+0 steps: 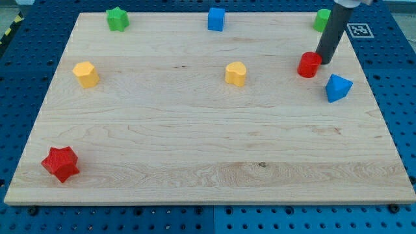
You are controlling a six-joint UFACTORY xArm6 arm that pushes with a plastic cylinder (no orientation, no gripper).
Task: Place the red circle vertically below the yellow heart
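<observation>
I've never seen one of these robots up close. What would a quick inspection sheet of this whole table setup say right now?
Surface: wooden board, flat, unmarked.
Job's things: red circle near the view's right; yellow heart at its left, mid-board.
Clutter: yellow block, red star, green star, blue cube, blue triangle, green block partly hidden by the rod.
Grippers: none; my tip touches the red circle's right side.
Cables: nothing seen.
Surroundings: blue perforated base, a printed marker tag.
</observation>
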